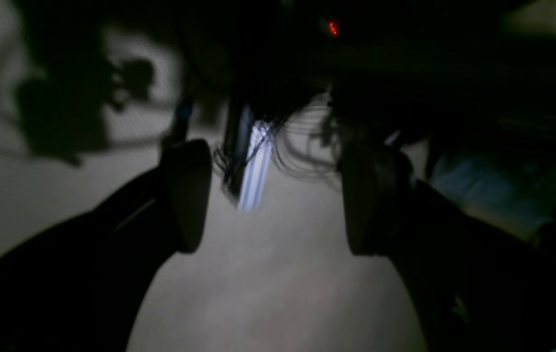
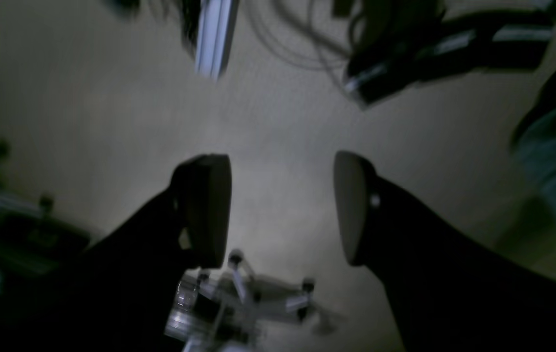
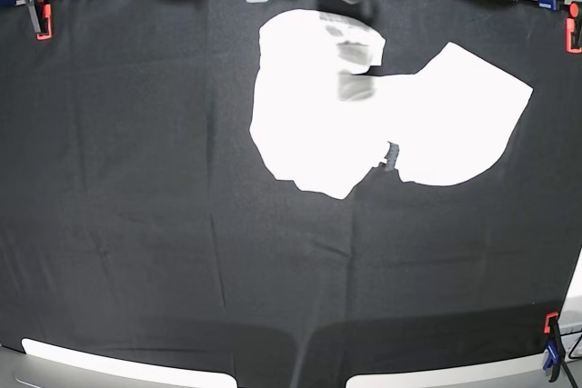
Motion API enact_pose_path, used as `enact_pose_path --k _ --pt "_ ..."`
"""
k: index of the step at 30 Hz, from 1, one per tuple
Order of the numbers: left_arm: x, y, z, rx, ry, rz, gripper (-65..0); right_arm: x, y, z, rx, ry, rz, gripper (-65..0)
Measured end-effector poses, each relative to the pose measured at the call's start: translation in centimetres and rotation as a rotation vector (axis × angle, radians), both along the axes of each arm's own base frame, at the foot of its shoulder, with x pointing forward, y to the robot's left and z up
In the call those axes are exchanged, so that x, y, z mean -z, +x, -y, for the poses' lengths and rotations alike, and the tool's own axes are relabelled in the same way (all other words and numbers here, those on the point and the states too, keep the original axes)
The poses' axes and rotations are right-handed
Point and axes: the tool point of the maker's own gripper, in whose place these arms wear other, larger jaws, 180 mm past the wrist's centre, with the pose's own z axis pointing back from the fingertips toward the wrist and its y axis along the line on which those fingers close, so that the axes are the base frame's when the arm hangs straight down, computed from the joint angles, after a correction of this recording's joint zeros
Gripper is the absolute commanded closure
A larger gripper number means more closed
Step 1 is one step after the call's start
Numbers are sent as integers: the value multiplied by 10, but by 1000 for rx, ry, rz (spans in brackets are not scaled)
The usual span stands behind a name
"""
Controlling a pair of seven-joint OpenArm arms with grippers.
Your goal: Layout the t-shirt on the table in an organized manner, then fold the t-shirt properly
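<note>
The base view alone shows the t-shirt: a crumpled white heap on the far, right-of-centre part of the black table, overexposed so no print or writing can be read on it. Orange-and-blue clamps grip the cloth at the corners. Neither arm reaches over the shirt there; only pale curved parts show at the near edge.

The wrist views show what the base view does not. The left gripper has its jaws well apart with nothing between them, over a pale floor-like surface with cables and a light metal bar. The right gripper likewise stands apart and empty, above what may be a wheeled chair base, though blur makes that uncertain.
</note>
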Motion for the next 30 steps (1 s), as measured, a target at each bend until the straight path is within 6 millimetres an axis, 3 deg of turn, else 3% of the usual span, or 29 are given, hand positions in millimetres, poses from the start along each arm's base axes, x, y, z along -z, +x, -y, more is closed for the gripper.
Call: enact_pose_path --k 4,8,12,18,21,24,30 --pt "-42 -13 -6 22 0 14 -382 -44 -8 -8 -71 59 69 -329" --pt "-83 -2 8 91 -32 63 -382 -88 17 -12 -142 78 211 -329" --pt "-113 13 21 177 -33 106 -382 -117 21 -12 -171 61 230 -329" --pt "-125 47 32 291 -16 79 -382 -137 87 -5 -174 16 369 -329" --pt "-132 64 37 326 -8 77 -382 -150 98 -13 -191 20 378 -329" --pt "-143 84 40 363 15 105 -382 -166 122 -29 -190 56 456 -329" --pt "-162 100 51 493 34 81 -382 -189 159 -36 -285 33 599 -329"
